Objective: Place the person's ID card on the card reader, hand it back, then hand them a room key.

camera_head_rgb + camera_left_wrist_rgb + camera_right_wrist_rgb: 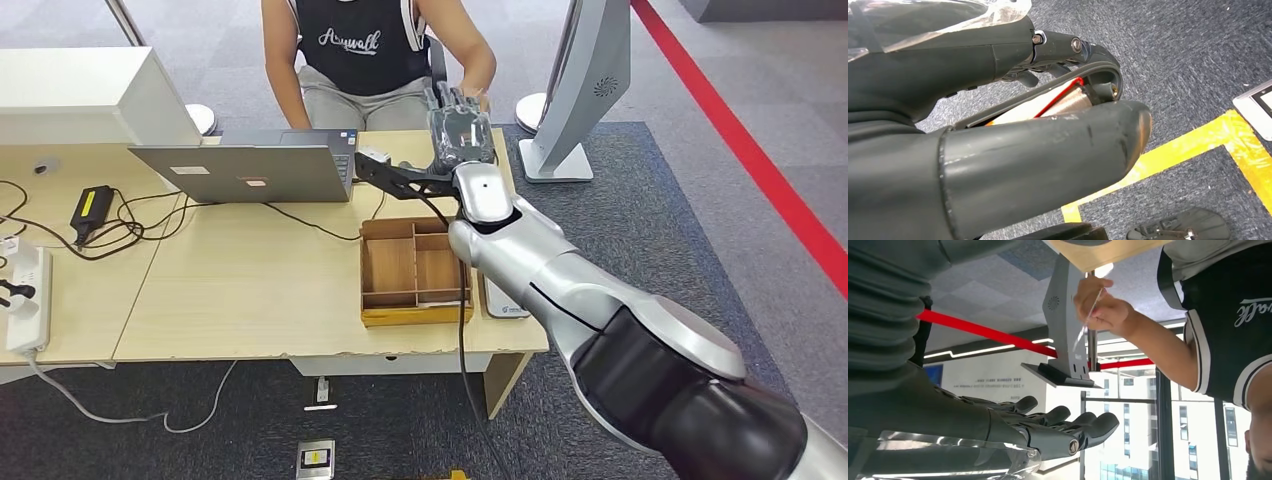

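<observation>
My right hand (460, 125) reaches over the table's far right corner, fingers stretched out and holding nothing; in the right wrist view the right hand (1043, 427) is just as bare. Just beyond it, the seated person's hand (1103, 307) pinches a thin pale card (1087, 322), seen edge-on and apart from my fingers. The white card reader (500, 300) lies flat at the table's right edge, partly under my forearm. My left hand (1048, 155) hangs over the carpet, thumb and fingers apart with nothing between them.
A wooden divided box (412, 318) sits left of the reader, with something pale in its near compartment. An open laptop (250, 170) and cables occupy the table's far left. A white power strip (25, 300) lies at the left edge. A white stand (580, 80) rises behind the table's right corner.
</observation>
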